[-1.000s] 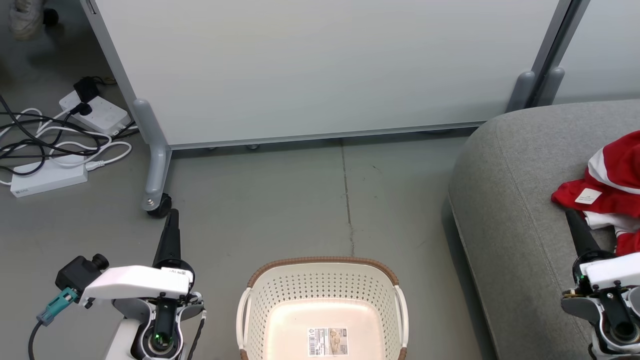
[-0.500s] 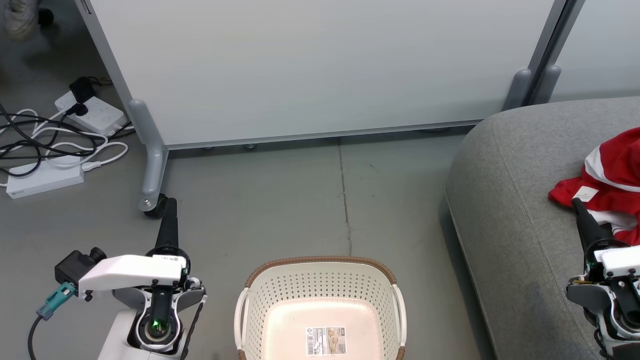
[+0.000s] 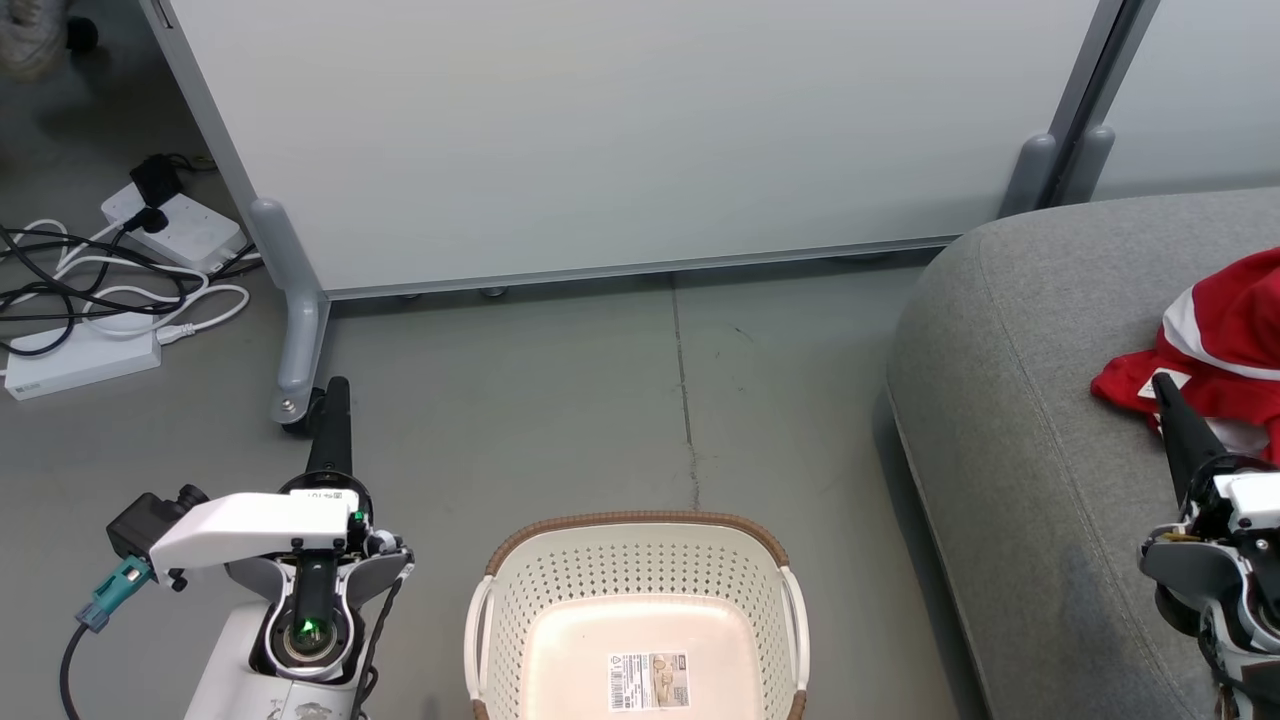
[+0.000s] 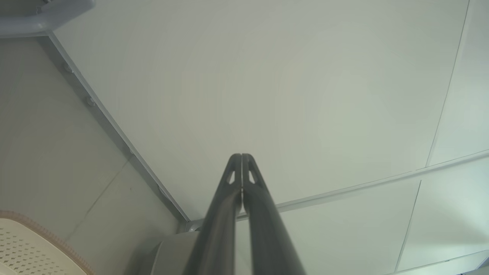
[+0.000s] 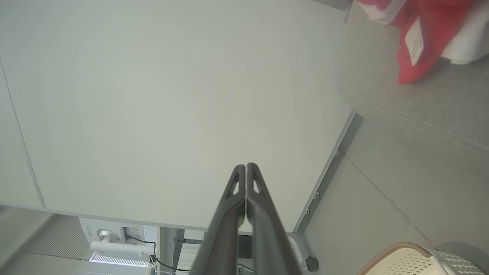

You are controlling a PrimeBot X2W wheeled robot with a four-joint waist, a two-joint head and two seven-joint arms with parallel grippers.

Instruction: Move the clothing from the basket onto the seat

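The red clothing with white trim lies crumpled on the grey sofa seat at the right; it appears too in the right wrist view. The cream basket stands on the floor at the bottom centre, holding nothing but the label on its base. My left gripper hangs over the floor left of the basket, fingers pressed together and shut. My right gripper is over the sofa's front part, its tip beside the garment's near edge, shut and holding nothing.
A large white panel on grey wheeled feet stands behind the basket. Power strips and tangled cables lie on the floor at the far left. A shoe shows at the top left corner.
The head camera has shifted, sliding the whole scene slightly left. My right gripper has risen in the picture along the garment's edge. The left gripper has also risen and tilted a little.
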